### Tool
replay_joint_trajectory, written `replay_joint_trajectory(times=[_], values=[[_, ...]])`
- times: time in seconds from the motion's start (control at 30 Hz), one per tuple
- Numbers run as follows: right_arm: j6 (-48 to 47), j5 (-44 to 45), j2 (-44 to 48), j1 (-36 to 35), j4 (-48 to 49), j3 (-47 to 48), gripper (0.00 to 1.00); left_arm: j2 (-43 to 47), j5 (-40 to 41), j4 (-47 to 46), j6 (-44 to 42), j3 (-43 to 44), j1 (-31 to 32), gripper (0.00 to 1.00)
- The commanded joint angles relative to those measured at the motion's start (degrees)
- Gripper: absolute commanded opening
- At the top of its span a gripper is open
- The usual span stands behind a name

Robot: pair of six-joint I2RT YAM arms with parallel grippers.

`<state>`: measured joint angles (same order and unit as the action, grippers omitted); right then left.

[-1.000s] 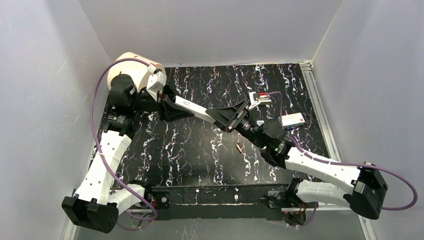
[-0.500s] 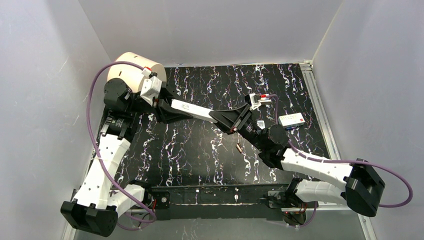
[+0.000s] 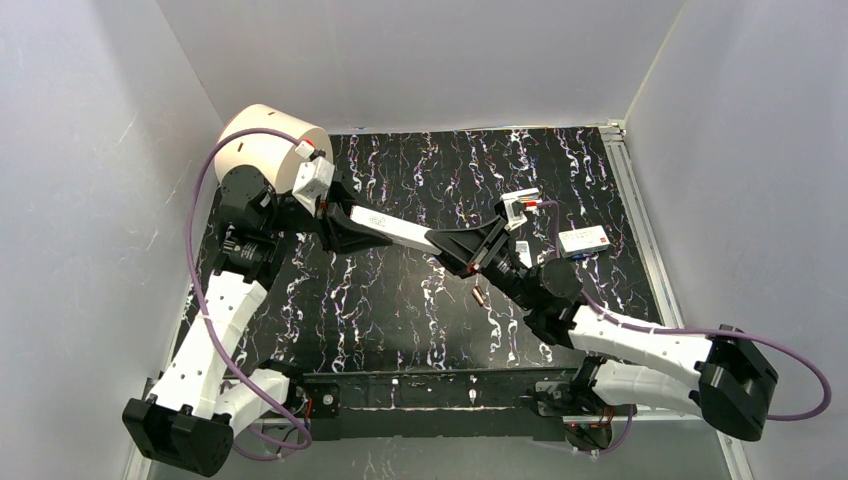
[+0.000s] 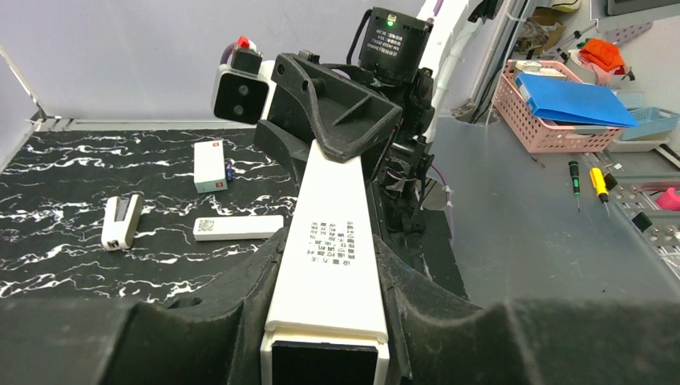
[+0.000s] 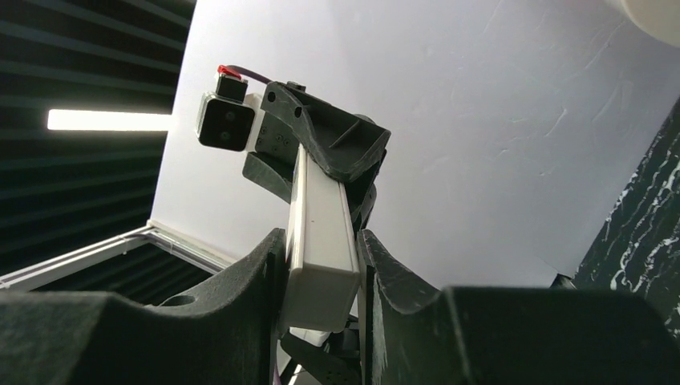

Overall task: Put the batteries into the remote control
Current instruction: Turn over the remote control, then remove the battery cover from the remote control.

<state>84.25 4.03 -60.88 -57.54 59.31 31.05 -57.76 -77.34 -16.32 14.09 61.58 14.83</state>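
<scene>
Left gripper (image 3: 342,220) is pinching one end of the remote control (image 3: 395,230) and the right gripper (image 3: 472,248) is clamped on the other end, so the white bar hangs between them above the worktop (image 3: 400,300), printed side up. One of the batteries (image 3: 479,296) lies on the worktop just on the near side of the right gripper. Further right are a white strip (image 4: 238,228) and a white box with a red mark (image 3: 585,240)

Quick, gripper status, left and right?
Left gripper: closed on the remote.
Right gripper: closed on the other end of the remote.
</scene>
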Motion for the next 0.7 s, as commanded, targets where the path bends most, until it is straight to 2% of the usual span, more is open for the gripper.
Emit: replay_joint_trajectory(times=[0.0, 0.3, 0.67], values=[[-3.15, 4.85, 6.00, 1.80, -6.47, -0.35, 0.30, 2.30, 4.51, -3.72, 1.57, 0.52, -2.91, 0.00], [-1.29, 12.86, 12.79, 2.01, -18.49, -1.17, 0.26, 3.29, 6.06, -3.72, 1.78, -1.13, -4.49, 0.00], [-1.38, 12.19, 12.48, 2.08, -9.21, -4.50, 0.26, 3.00, 7.34, -4.46, 4.22, -1.25, -5.27, 0.00]])
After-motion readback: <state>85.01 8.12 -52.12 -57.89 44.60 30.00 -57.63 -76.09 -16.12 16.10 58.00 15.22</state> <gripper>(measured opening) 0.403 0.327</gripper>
